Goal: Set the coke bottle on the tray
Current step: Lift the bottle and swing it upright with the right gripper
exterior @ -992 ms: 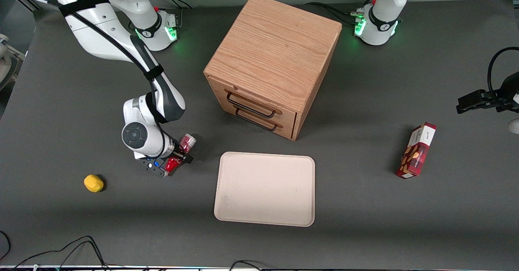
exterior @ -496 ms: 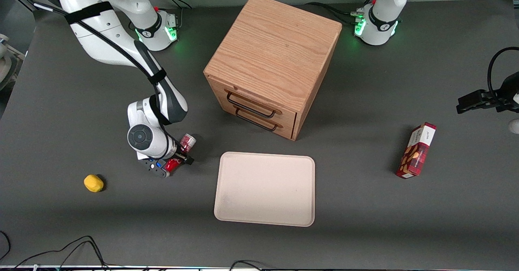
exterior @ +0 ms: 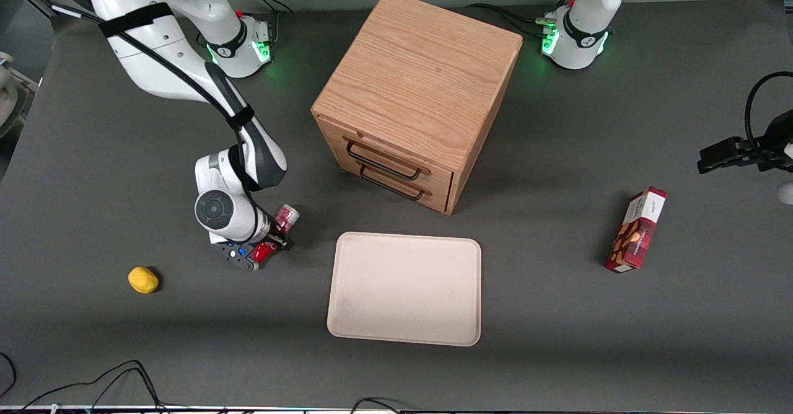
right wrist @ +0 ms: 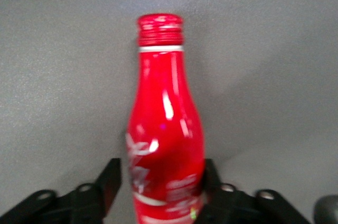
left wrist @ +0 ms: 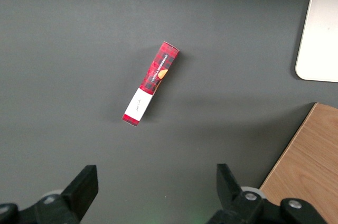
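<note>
The coke bottle (exterior: 285,217) lies on its side on the dark table, beside the tray (exterior: 406,287) toward the working arm's end. In the right wrist view the red coke bottle (right wrist: 165,129) fills the middle, its cap pointing away from the camera. My right gripper (exterior: 271,240) is low over it, and in the right wrist view the gripper (right wrist: 161,176) straddles the bottle's wide body. One finger (right wrist: 210,174) touches the bottle; the other finger (right wrist: 112,175) stands a sliver off it. The jaws are open around the bottle. The tray is bare.
A wooden drawer cabinet (exterior: 416,95) stands farther from the front camera than the tray. A yellow lemon-like object (exterior: 143,279) lies toward the working arm's end. A red snack box (exterior: 637,230) lies toward the parked arm's end and also shows in the left wrist view (left wrist: 151,83).
My right gripper has moved slightly toward the tray and settled lower around the bottle. The bottle has stayed where it lay.
</note>
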Robot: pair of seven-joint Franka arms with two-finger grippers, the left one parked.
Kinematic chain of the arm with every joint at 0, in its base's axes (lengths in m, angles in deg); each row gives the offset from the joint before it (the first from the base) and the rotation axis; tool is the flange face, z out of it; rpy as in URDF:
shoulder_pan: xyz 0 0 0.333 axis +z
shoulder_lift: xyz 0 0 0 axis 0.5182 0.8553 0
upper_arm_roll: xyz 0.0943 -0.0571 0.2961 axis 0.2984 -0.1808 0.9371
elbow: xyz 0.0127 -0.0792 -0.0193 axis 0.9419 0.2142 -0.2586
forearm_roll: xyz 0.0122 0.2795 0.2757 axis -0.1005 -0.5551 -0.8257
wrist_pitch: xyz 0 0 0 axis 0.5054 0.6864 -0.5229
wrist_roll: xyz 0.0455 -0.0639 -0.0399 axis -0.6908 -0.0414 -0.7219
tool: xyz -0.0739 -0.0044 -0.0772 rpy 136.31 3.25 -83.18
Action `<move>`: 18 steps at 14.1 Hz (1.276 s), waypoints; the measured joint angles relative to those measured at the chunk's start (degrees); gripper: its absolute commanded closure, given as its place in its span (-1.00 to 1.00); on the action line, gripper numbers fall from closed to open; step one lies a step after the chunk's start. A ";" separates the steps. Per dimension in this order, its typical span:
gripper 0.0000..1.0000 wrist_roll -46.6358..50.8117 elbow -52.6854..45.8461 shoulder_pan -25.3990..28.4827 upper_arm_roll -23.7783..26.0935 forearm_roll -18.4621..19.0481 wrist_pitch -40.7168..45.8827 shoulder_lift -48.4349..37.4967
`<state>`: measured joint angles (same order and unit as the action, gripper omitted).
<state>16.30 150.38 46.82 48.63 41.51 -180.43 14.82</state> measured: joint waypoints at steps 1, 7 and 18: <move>1.00 0.31 -0.03 0.00 0.00 0.02 -0.02 -0.04; 1.00 0.86 -0.05 0.00 0.00 0.03 -0.05 -0.03; 1.00 -6.14 -4.52 -0.72 -0.08 1.19 24.55 -22.12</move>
<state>10.17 145.86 46.10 48.55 42.71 -155.88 -7.30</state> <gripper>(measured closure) 0.449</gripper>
